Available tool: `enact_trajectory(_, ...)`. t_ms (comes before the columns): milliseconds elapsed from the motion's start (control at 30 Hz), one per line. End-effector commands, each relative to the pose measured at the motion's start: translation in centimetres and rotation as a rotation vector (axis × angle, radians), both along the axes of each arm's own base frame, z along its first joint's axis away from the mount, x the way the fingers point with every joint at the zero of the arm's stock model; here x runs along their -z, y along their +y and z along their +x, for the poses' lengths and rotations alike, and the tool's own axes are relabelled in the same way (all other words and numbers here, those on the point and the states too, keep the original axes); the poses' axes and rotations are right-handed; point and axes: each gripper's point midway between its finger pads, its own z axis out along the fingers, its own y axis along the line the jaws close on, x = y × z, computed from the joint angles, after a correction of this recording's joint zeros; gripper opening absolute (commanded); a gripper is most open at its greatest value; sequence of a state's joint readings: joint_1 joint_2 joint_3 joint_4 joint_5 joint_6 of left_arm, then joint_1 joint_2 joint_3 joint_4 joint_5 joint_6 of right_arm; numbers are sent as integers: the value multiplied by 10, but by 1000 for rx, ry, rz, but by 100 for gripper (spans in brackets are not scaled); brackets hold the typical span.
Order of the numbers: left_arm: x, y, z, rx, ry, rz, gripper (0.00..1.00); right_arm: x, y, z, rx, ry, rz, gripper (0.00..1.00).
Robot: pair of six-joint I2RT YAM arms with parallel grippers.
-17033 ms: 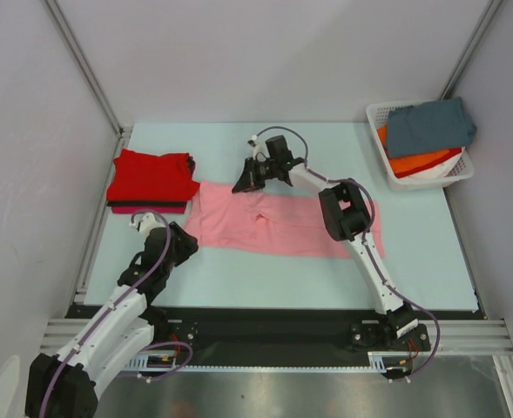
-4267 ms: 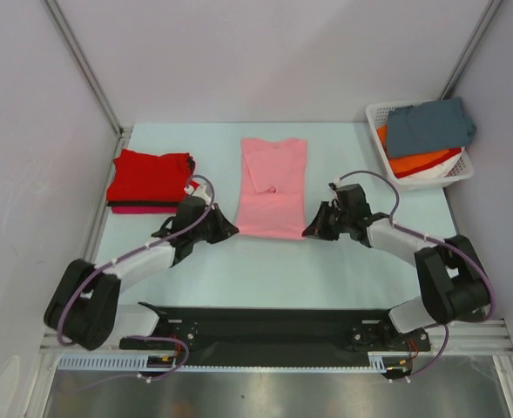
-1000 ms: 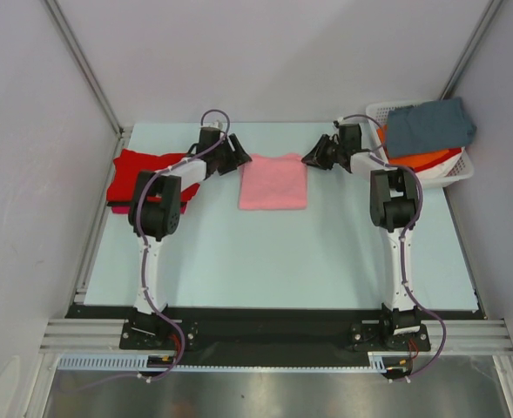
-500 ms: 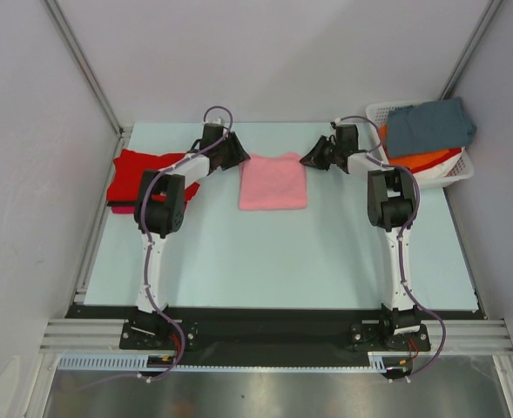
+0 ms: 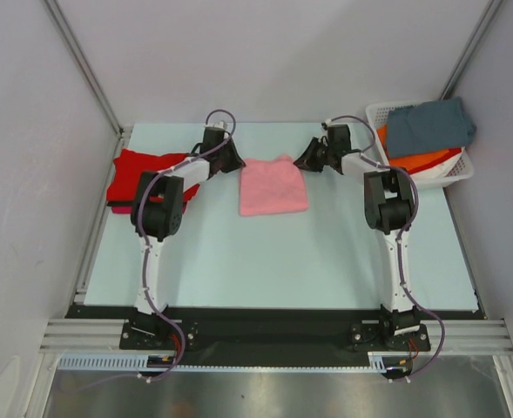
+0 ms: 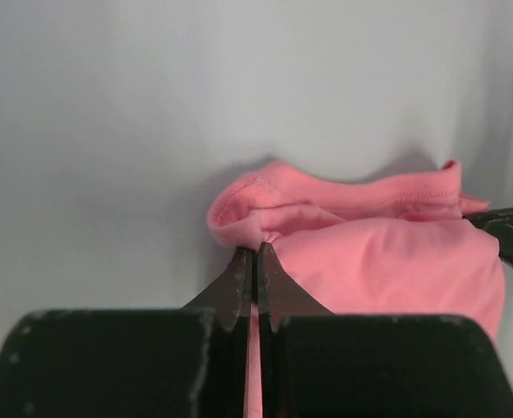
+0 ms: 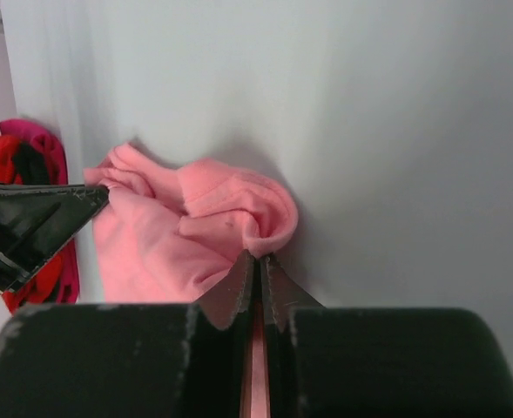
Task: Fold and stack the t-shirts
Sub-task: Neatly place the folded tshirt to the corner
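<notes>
A folded light pink t-shirt point(image 5: 273, 185) lies at the back middle of the table. My left gripper point(image 5: 236, 162) is shut on its far left corner, with pink cloth point(image 6: 265, 222) pinched between the jaws point(image 6: 256, 252). My right gripper point(image 5: 300, 160) is shut on the far right corner, where the cloth point(image 7: 239, 218) bunches at the tips point(image 7: 256, 257). Both far corners are pulled up and puckered. A folded red t-shirt point(image 5: 143, 178) lies on a magenta one at the left. Slate grey-blue point(image 5: 430, 124) and orange point(image 5: 421, 160) t-shirts sit in the basket.
The white slotted basket point(image 5: 380, 113) stands at the back right corner. Grey walls close in the table at the back and sides. Both arms reach from the near edge to the back of the table. The table point(image 5: 273, 261) is pale blue.
Both grippers have closed on the pink t-shirt's far corners, which now rise and pucker; half a second earlier the far edge was already puckered. The arms edged slightly toward the near edge.
</notes>
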State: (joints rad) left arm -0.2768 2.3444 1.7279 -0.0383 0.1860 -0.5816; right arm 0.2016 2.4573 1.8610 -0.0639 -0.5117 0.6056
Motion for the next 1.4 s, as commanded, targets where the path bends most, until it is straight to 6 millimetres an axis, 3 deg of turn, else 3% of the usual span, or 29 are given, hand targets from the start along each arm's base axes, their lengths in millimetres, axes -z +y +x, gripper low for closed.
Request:
enact_trajectory(0,-89,-3,-9,52,-171,-9,0,-87,19,-14,-55,-148,18,0)
enact_trajectory(67,-121,0,-19,53,-228,-27,0,-98,23,-27,-72,-164,11,0)
enact_trajectory(100,-127,2,-24,52,-237,-27,0,-122,24,-32,-78,-203,19,0)
enact_trajectory(133,-139,4,-30,52,-253,-32,0,-128,27,-40,-91,-205,22,0)
enact_trajectory(167,-138,10,-39,47,-244,-26,0,-136,30,-46,-107,-217,27,0)
enact_trajectory(200,-167,14,-48,45,-291,-38,0,-160,35,-56,-121,-252,31,0)
enact_trajectory(267,-168,28,-63,27,-275,-41,0,-172,40,-70,-134,-269,25,0)
enact_trajectory(300,-195,34,-74,17,-317,-65,0,-194,48,-81,-154,-315,33,0)
enact_trajectory(367,-197,52,-90,-12,-307,-77,0,-205,57,-94,-170,-334,37,0)
enact_trajectory(467,-224,78,-114,-63,-347,-83,0,-236,85,-117,-223,-395,68,0)
enact_trajectory(500,-243,85,-126,-73,-382,-84,0,-243,99,-127,-246,-400,86,0)
enact_trajectory(600,-253,113,-143,-145,-381,-34,0,-268,129,-147,-306,-434,142,0)
enact_trajectory(700,-284,148,-156,-228,-429,2,0,-290,153,-158,-341,-480,176,0)
enact_trajectory(800,-304,188,-168,-325,-456,15,0,-297,187,-172,-391,-494,199,0)
enact_trajectory(867,-316,217,-176,-402,-472,37,0,-313,213,-186,-427,-526,224,0)
enact_trajectory(900,-320,227,-180,-429,-479,44,0,-303,225,-185,-438,-510,222,0)
enact_trajectory(933,-321,235,-182,-450,-475,49,0,-318,235,-187,-447,-542,243,0)
enact_trajectory(967,-327,252,-186,-492,-487,58,0,-317,248,-194,-460,-534,256,0)
enact_trajectory(1000,-328,261,-188,-514,-487,61,0,-302,263,-193,-472,-511,254,0)
enact_trajectory(1033,-330,275,-191,-548,-485,68,0,-318,272,-193,-475,-542,281,0)
enact_trajectory(1067,-333,282,-193,-564,-490,68,0,-317,284,-200,-492,-527,290,0)
enact_trajectory(1100,-333,287,-194,-579,-488,68,0,-299,298,-195,-498,-500,284,0)
enact_trajectory(1133,-334,294,-195,-596,-491,72,0,-298,305,-195,-502,-498,293,0)
enact_trajectory(1167,-334,305,-196,-627,-491,81,0,-316,311,-197,-506,-533,321,0)
enact_trajectory(1233,-328,321,-193,-661,-476,89,0,-297,330,-198,-513,-500,336,0)
enact_trajectory(1267,-325,324,-192,-662,-470,82,0,-303,334,-196,-506,-524,354,0)
enact_trajectory(1333,-317,334,-185,-674,-454,76,0,-289,343,-192,-483,-504,356,0)
enact_trajectory(1367,-314,336,-182,-671,-447,64,0,-296,346,-189,-475,-534,388,0)
